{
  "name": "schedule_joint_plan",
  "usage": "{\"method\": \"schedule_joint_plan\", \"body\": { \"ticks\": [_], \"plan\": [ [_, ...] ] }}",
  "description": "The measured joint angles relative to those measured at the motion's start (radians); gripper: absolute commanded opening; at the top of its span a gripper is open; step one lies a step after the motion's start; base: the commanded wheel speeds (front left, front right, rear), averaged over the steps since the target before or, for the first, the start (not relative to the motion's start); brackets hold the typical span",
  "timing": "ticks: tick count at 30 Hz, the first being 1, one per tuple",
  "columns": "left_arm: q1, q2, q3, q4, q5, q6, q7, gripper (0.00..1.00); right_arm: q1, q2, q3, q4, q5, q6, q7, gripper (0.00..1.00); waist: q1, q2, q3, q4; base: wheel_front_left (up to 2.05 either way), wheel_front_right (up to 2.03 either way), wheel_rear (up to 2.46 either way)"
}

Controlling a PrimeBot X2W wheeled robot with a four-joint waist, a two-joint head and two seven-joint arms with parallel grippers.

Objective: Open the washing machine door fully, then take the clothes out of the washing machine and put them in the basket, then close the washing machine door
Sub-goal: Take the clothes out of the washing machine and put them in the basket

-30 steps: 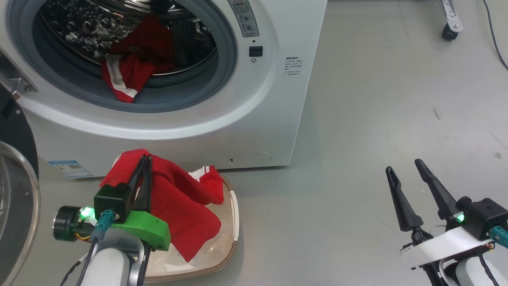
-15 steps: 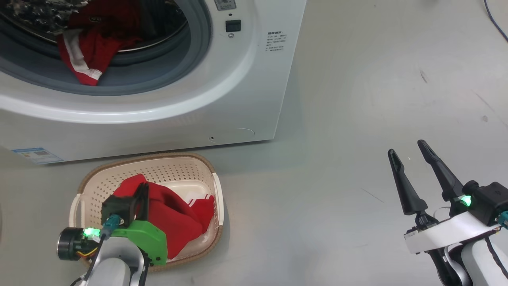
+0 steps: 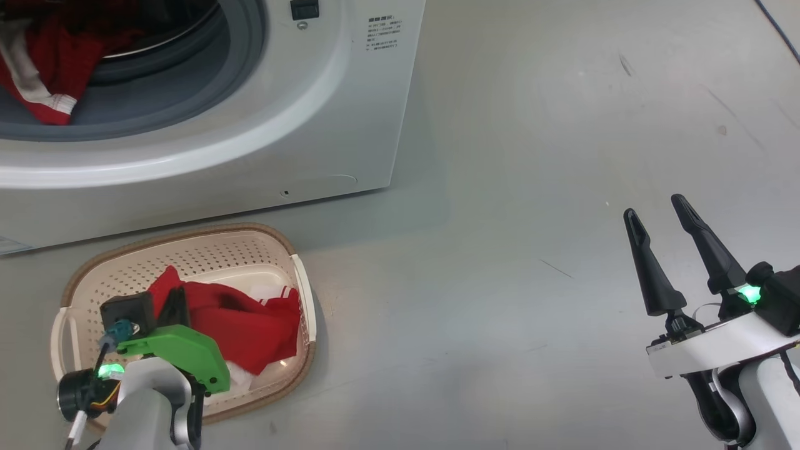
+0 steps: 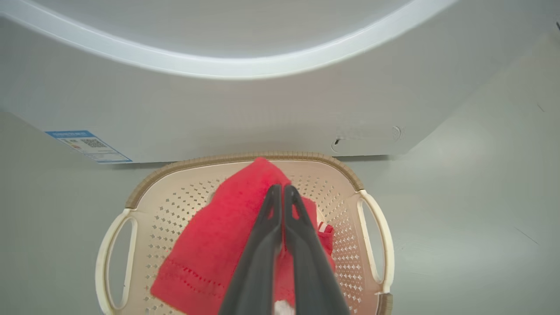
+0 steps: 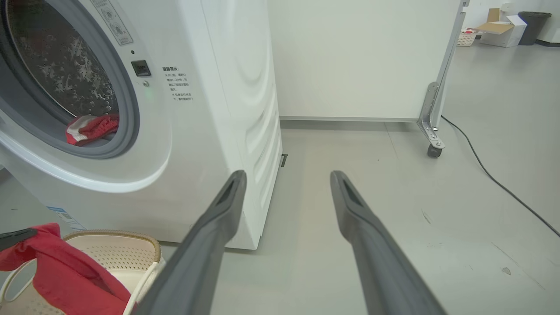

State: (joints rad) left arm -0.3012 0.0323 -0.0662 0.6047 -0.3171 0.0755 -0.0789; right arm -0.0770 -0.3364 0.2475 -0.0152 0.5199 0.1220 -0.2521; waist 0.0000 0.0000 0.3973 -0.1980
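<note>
The white washing machine (image 3: 262, 125) stands open, and a red garment (image 3: 47, 75) lies over its grey gasket (image 3: 156, 112). The same garment (image 5: 94, 127) shows in the right wrist view. The door is out of view. The cream basket (image 3: 187, 231) sits on the floor before the machine. My left gripper (image 3: 177, 299) is just above it, shut on another red garment with white trim (image 3: 250, 325). In the left wrist view its fingertips (image 4: 280, 189) pinch a fold of that cloth (image 4: 218, 245) above the basket (image 4: 245, 156). My right gripper (image 3: 653, 208) hangs open over bare floor, far right.
A blue label (image 4: 87, 146) and a round cap (image 4: 363, 140) sit low on the machine's front. Behind the machine stands a white panel on a caster (image 5: 433, 151), with a black cable (image 5: 494, 179) running along the grey floor. Boxes and a bin (image 5: 507, 26) stand far back.
The head camera has swung down and to the right. My left gripper has lowered the red garment from above the basket down into it. The right gripper has stayed open.
</note>
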Motion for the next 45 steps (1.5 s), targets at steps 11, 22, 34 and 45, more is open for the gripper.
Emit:
{"method": "schedule_joint_plan", "body": {
  "ticks": [11, 22, 34, 45],
  "plan": [
    [-0.042, 0.0, 0.026, 0.138, -0.097, 0.01, -0.008, 0.0, -0.022, -0.003, -0.011, 0.002, 0.01, 0.0, 0.0, 1.0, 0.0, 0.0, 0.046, -0.031, 0.0, 0.0, 0.0],
    [-0.083, -0.001, -0.009, 0.231, -0.14, 0.013, -0.039, 1.0, -0.026, -0.004, -0.018, 0.013, 0.017, 0.0, 0.0, 1.0, 0.0, 0.0, 0.046, -0.02, 0.0, 0.0, 0.0],
    [-0.126, -0.002, -0.063, 0.258, -0.126, -0.016, -0.136, 1.0, -0.027, 0.002, -0.02, 0.027, 0.016, 0.0, 0.0, 1.0, 0.0, 0.0, -0.006, 0.013, 0.0, 0.0, 0.0],
    [-0.136, -0.003, -0.121, 0.207, -0.1, -0.066, -0.17, 1.0, -0.014, 0.015, -0.033, 0.048, 0.006, 0.0, 0.0, 1.0, 0.0, 0.0, -0.088, 0.068, 0.0, 0.0, 0.0]
  ]
}}
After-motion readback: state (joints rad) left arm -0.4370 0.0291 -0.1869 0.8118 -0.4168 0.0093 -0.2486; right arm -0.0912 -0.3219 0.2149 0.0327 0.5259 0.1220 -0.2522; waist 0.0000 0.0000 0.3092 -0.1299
